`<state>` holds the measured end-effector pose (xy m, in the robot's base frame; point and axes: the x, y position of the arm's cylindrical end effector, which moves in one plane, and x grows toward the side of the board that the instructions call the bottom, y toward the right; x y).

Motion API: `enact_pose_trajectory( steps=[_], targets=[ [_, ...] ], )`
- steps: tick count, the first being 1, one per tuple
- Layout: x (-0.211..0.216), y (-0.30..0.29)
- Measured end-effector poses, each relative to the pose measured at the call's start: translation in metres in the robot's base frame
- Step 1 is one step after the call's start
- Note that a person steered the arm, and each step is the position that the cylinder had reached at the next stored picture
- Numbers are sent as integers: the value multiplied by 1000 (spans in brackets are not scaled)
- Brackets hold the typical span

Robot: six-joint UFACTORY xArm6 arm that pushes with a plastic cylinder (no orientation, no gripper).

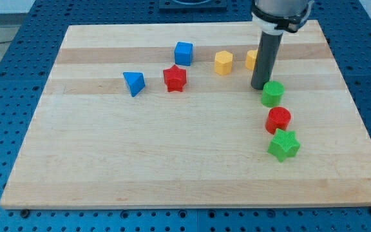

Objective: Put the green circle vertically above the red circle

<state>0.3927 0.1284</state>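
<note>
At the frame's right, the green circle [272, 94] sits just toward the view's top from the red circle [278, 120], so placement looks nearly complete. My tip [259, 87], fingerless, touches the green circle's upper-left edge.

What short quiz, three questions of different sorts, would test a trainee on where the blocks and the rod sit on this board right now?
1. True or false: the green circle lies toward the view's top from the red circle.
2. Which block lies nearest the view's bottom? A) blue cube B) green star C) red star
3. Fill in: my tip sits just to the view's upper ____ of the green circle.

Key: 1 true; 2 B; 3 left. A yellow block lies left of the rod, and another yellow one is partly hidden behind it. A blue triangle lies left of the red star.
</note>
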Motion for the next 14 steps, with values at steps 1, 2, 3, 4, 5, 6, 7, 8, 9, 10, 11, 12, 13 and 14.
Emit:
enact_pose_trajectory(
  steps=[1, 2, 3, 4, 5, 6, 7, 8, 9, 10, 11, 12, 13, 14],
  targets=[
    [3, 0],
    [9, 0],
    [13, 0],
    [14, 0],
    [18, 0],
    [18, 0],
    [8, 6],
    [-2, 30],
    [-2, 62],
    [14, 65],
    [29, 62],
    [34, 52],
    [36, 42],
    [37, 41]
  ],
)
